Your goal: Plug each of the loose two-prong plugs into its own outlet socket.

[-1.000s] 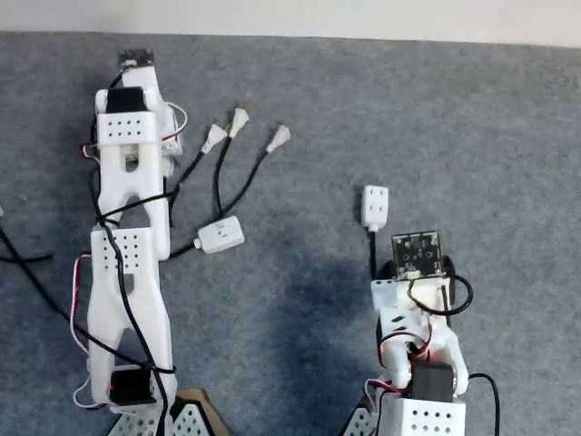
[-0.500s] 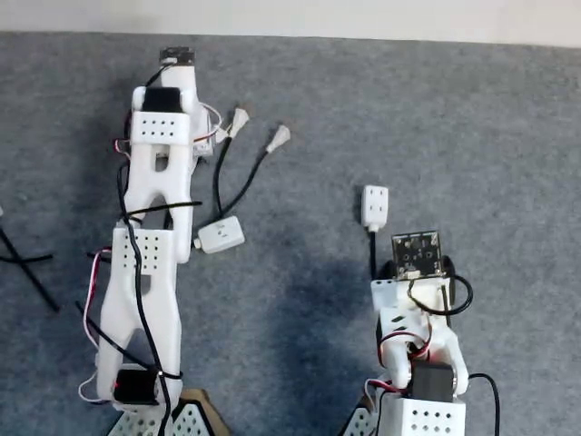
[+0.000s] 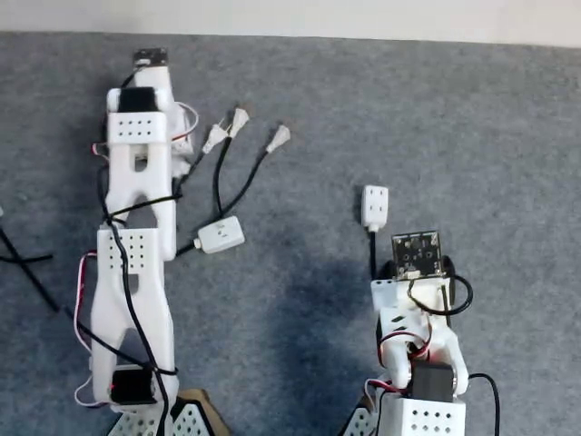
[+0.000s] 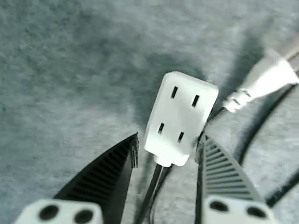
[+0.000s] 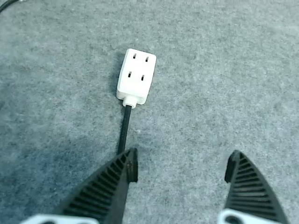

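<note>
The left fingers (image 4: 124, 156) are straddling an outlet socket (image 4: 180, 119), open and empty, with a loose plug (image 4: 268, 77) just beyond. They are probably securing the socket, so closing squarely comes next. The right fingers (image 5: 117, 179) are hanging open and empty behind a second socket (image 5: 136, 74).

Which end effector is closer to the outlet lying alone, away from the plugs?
Right. The right end effector sits just behind the lone outlet, along its cord. The left end effector is across the table, straddling a second outlet beside a plug.
</note>
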Controlling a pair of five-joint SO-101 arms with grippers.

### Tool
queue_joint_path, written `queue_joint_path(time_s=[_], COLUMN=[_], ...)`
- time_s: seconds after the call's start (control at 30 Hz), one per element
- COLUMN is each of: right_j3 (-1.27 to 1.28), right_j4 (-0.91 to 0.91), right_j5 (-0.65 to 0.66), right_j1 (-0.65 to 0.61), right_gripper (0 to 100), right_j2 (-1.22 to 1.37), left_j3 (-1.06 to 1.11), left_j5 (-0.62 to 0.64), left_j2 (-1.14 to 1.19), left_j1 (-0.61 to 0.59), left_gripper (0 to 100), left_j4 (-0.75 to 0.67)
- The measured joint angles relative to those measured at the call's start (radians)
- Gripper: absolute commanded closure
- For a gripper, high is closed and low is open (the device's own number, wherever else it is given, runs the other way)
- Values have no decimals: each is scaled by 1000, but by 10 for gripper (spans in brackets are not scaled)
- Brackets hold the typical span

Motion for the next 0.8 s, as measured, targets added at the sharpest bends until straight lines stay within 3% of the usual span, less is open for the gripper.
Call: queue_joint_path(time_s=[0.5, 0.67, 0.8], right_j3=[0, 0, 0], right_j4=[0, 0, 0], right_j5=[0, 0, 0], right_j1=[0, 0, 0], right_gripper=[705, 705, 705], right_j2=[0, 0, 0], left_j3=[-11, -20, -18], left_j5=[-21, -21, -21], left_j2=[92, 97, 71], left_j1=[-14, -5, 0], left_gripper=[806, 974, 982], left_j4=[-69, -69, -18])
